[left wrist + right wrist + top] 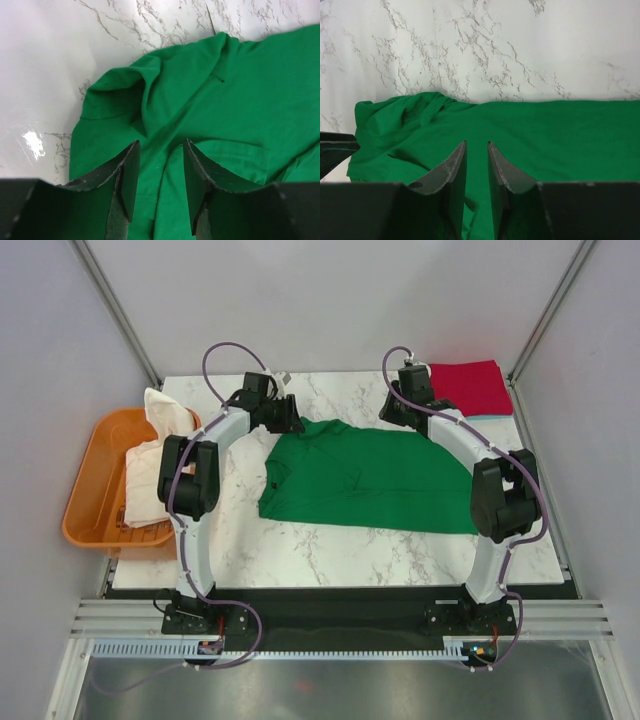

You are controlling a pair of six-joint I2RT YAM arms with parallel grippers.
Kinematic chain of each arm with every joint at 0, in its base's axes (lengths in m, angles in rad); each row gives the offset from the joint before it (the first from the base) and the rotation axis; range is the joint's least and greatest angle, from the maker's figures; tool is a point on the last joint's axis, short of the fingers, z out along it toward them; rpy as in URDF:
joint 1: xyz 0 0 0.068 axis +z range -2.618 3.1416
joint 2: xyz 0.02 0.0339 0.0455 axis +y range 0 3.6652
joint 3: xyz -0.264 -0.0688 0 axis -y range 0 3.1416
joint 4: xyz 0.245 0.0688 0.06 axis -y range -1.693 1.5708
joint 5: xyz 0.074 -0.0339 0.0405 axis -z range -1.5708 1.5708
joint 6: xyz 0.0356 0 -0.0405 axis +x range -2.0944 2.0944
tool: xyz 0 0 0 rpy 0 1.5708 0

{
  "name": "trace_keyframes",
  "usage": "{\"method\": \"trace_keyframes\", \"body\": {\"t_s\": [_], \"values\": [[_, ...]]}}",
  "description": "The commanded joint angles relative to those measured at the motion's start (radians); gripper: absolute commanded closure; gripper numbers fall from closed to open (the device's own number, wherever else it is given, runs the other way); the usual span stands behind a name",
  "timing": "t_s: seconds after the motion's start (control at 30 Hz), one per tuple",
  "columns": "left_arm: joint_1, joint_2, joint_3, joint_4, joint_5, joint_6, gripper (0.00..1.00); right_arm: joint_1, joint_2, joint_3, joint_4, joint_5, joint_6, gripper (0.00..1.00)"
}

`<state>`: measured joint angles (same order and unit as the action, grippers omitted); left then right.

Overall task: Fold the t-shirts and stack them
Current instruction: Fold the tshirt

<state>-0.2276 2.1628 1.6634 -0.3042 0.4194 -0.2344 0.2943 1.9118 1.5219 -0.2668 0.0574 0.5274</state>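
A bright green t-shirt [365, 475] lies spread across the middle of the table, rumpled at its left end [125, 95]. My left gripper [290, 423] hovers over that back-left part, and its jaws [161, 147] stand open with only cloth seen beneath them. At the shirt's back edge is my right gripper [395, 412], which shows a narrow gap [477, 145] with nothing pinched in it. A folded red t-shirt [468, 385] rests on a pale blue one [492, 417] at the back right corner. A white t-shirt [150, 465] is heaped in the orange tub [90, 490].
The orange tub hangs off the table's left edge. Grey walls and frame posts close in the back and sides. Bare marble [330, 550] shows in front of the green shirt. The left arm's finger [335, 147] shows at the left of the right wrist view.
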Motion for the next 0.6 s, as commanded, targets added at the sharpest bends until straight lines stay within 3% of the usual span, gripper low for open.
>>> {"method": "trace_keyframes", "body": {"t_s": [0.0, 0.27, 0.57], "values": [[0.002, -0.078, -0.033, 0.063, -0.021, 0.104, 0.52, 0.002, -0.048, -0.011, 0.006, -0.01, 0.005, 0.69], [-0.009, -0.055, -0.053, 0.08, 0.044, 0.178, 0.54, 0.002, -0.033, -0.012, 0.006, -0.007, -0.003, 0.69], [-0.044, 0.017, 0.004, 0.08, -0.011, 0.213, 0.56, -0.001, -0.017, 0.004, 0.005, -0.014, -0.012, 0.69]]}}
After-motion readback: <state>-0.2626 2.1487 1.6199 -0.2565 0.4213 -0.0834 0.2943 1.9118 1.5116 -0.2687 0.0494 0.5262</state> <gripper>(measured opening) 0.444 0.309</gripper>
